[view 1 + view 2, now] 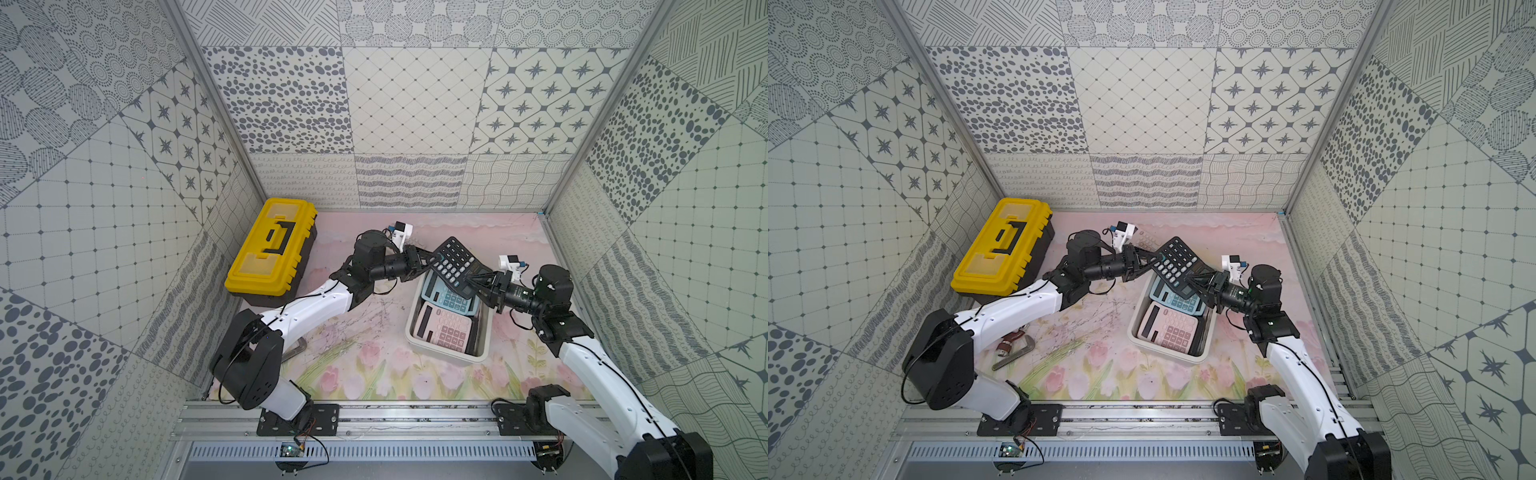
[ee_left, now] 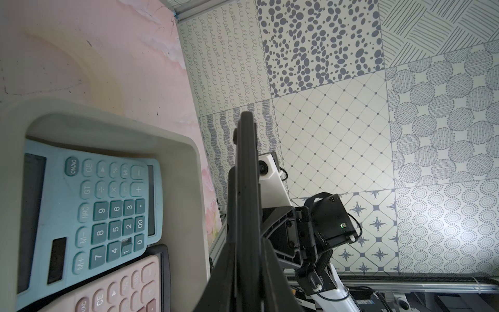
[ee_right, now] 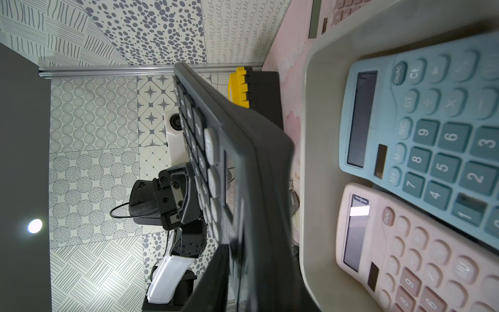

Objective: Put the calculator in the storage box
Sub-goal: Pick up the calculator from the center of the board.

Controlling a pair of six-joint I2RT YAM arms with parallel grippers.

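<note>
A black calculator [image 1: 455, 266] [image 1: 1177, 264] hangs tilted above the far end of the white storage box [image 1: 409, 328] [image 1: 1131, 328]. My left gripper [image 1: 432, 259] [image 2: 247, 243] is shut on its left edge. My right gripper [image 1: 473, 282] [image 3: 243, 256] is closing on its near right end, one finger on each face. Seen edge-on in the wrist views, the black calculator [image 2: 245, 175] [image 3: 243, 162] runs out from between the fingers. In the box lie a blue calculator [image 1: 446, 297] [image 2: 102, 210] and a pink calculator [image 1: 444, 330] [image 3: 405, 256], the blue one overlapping it.
A yellow-lidded black toolbox [image 1: 270, 245] [image 1: 1003, 245] stands at the back left. A pale calculator [image 1: 1144, 239] lies on the mat behind my left wrist. A metal hand tool [image 1: 1013, 349] rests under my left arm. Patterned walls enclose three sides.
</note>
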